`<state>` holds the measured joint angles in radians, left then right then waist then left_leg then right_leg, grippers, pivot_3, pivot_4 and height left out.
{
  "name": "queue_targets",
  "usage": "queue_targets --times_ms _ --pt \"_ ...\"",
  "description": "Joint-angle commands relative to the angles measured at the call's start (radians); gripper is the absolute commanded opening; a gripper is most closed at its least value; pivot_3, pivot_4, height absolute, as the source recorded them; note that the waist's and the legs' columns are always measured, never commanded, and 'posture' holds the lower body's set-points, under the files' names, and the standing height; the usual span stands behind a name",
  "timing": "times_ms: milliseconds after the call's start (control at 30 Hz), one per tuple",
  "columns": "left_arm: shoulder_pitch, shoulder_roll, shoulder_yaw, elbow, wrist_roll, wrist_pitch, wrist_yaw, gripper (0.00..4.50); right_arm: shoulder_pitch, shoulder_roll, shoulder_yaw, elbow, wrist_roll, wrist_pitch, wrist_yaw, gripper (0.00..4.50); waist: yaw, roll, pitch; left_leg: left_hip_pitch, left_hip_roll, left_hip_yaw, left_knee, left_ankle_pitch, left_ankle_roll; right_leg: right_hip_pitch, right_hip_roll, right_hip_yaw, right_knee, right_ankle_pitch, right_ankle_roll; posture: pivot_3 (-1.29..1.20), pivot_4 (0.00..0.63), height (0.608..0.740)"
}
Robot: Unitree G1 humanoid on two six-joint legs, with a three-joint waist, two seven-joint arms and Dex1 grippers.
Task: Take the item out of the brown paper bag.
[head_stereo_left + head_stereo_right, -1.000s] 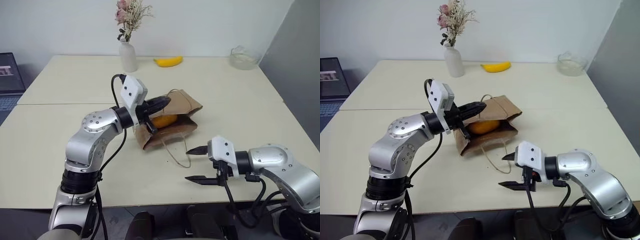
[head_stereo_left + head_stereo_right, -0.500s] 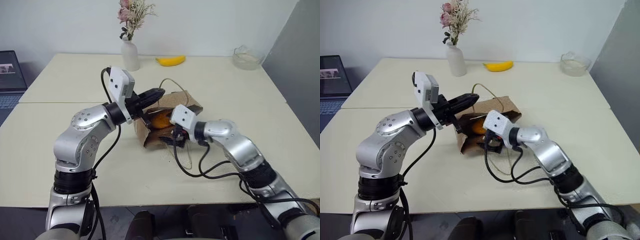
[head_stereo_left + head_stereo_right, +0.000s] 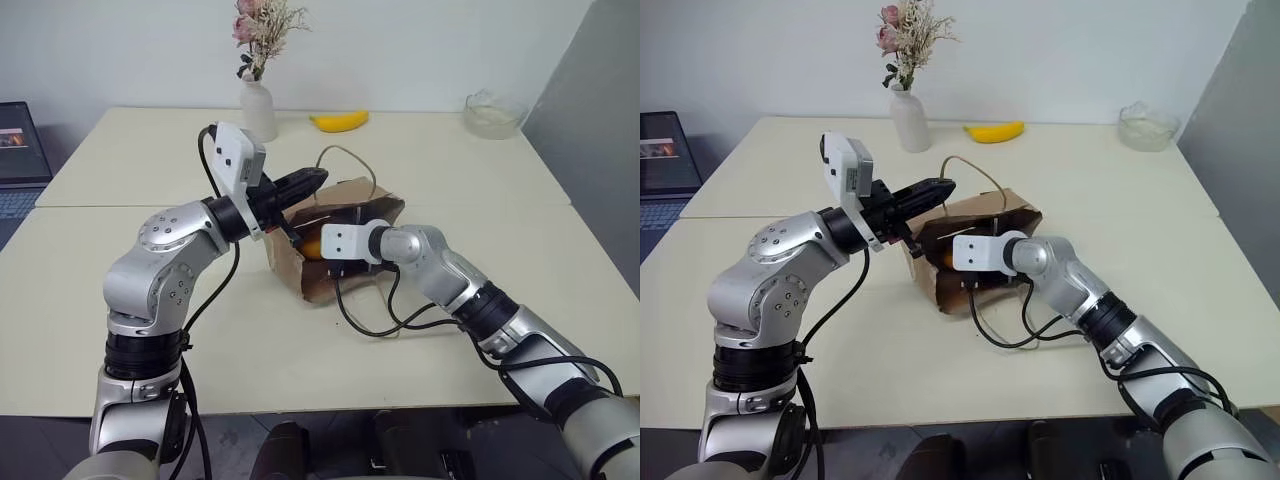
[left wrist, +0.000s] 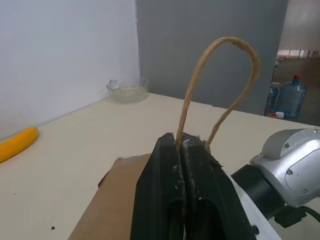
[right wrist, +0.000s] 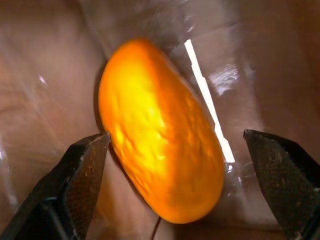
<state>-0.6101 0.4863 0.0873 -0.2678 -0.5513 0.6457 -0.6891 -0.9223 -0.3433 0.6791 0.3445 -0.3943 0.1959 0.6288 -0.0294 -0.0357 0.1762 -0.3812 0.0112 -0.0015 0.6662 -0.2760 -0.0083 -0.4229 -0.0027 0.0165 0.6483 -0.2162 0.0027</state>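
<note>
The brown paper bag (image 3: 352, 196) lies on its side mid-table, its mouth toward me. My left gripper (image 3: 311, 180) is shut on the bag's upper edge at a tan cord handle (image 4: 220, 75), which loops up from between the closed fingers and holds the mouth lifted. My right gripper (image 5: 175, 137) reaches into the bag mouth and stands open. One finger (image 5: 82, 175) is on each side of the item (image 5: 160, 135), a plump yellow-orange fruit lying on the bag's inner wall. The pads are close to the fruit; whether they touch it I cannot tell. A sliver of the item (image 3: 312, 246) shows from the head view.
At the back of the table stand a white vase with dried flowers (image 3: 257, 112), a yellow banana (image 3: 338, 121) and a glass bowl (image 3: 490, 113). A laptop (image 3: 20, 150) sits off the far left edge. The bag's second cord handle trails on the table in front of it.
My right arm swung from the table's front edge forward and left into the bag mouth, its gripper open. The left gripper lifted the bag's top edge slightly, widening the mouth.
</note>
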Motion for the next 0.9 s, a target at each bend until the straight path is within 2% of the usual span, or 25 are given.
queue_targets --times_ms 33,100,167,267,300,433,667,767,900 --pt "-0.026 0.008 0.021 -0.015 -0.014 -0.022 -0.003 0.00 -0.056 0.034 0.002 0.100 -0.064 -0.058 -0.030 4.48 -0.001 0.000 0.000 0.000 0.000 0.000 0.000 0.000 0.000 0.000 0.000 0.000 0.000 0.000 0.000 0.00 0.150 0.740" --pt "-0.026 0.010 0.020 -0.012 -0.011 -0.026 -0.004 0.00 -0.067 0.055 -0.008 0.155 -0.070 -0.072 -0.026 4.48 -0.001 0.000 0.000 0.000 0.000 0.000 0.000 0.000 0.000 0.000 0.000 0.000 0.000 0.001 -0.001 0.00 0.150 0.740" --pt "-0.024 0.012 0.019 -0.011 -0.008 -0.029 -0.005 0.00 -0.075 0.065 -0.018 0.188 -0.077 -0.090 -0.027 4.12 -0.001 0.000 0.000 0.000 0.000 0.000 0.000 0.000 0.000 0.000 0.000 0.000 0.000 0.001 -0.001 0.00 0.150 0.740" --pt "-0.015 0.029 0.023 -0.003 0.006 -0.040 -0.011 0.00 -0.065 0.064 -0.052 0.167 -0.061 -0.101 -0.018 3.28 -0.001 0.000 0.000 0.000 0.000 0.000 0.000 0.000 0.000 0.000 0.000 0.000 0.000 0.001 -0.001 0.00 0.150 0.740" --pt "-0.013 0.035 0.023 0.003 0.014 -0.047 -0.012 0.00 -0.058 0.061 -0.065 0.147 -0.052 -0.100 -0.007 3.22 -0.001 0.000 0.000 0.000 0.000 0.000 0.000 0.000 0.000 0.000 0.000 0.000 0.000 0.001 -0.002 0.00 0.150 0.740" --pt "-0.025 0.048 0.021 0.047 0.052 -0.091 0.003 0.00 -0.018 0.045 -0.119 0.024 -0.005 -0.071 0.064 3.22 0.000 0.000 0.000 0.000 0.000 -0.001 0.000 0.000 0.000 0.000 0.000 0.000 0.000 0.001 -0.002 0.00 0.150 0.740" --pt "-0.079 0.038 0.012 0.152 0.136 -0.156 0.068 0.00 0.061 -0.005 -0.215 -0.278 0.166 0.047 0.286 3.22 0.001 0.001 0.000 -0.001 0.000 -0.002 -0.001 0.000 0.000 0.000 0.000 -0.001 0.000 0.001 -0.001 0.00 0.150 0.740" --pt "-0.082 0.035 0.001 0.168 0.155 -0.167 0.074 0.00 0.068 -0.033 -0.277 -0.389 0.289 0.107 0.384 3.22 0.001 0.001 0.000 0.000 0.000 -0.002 -0.001 0.000 0.000 0.000 0.000 -0.001 0.000 0.001 -0.001 0.00 0.150 0.740" --pt "-0.087 0.034 -0.009 0.196 0.178 -0.186 0.073 0.00 0.057 -0.034 -0.390 -0.488 0.466 0.238 0.435 3.22 0.001 0.001 0.000 0.000 0.000 -0.002 -0.001 0.000 0.000 0.000 0.000 -0.002 0.000 0.001 -0.001 0.00 0.150 0.740"
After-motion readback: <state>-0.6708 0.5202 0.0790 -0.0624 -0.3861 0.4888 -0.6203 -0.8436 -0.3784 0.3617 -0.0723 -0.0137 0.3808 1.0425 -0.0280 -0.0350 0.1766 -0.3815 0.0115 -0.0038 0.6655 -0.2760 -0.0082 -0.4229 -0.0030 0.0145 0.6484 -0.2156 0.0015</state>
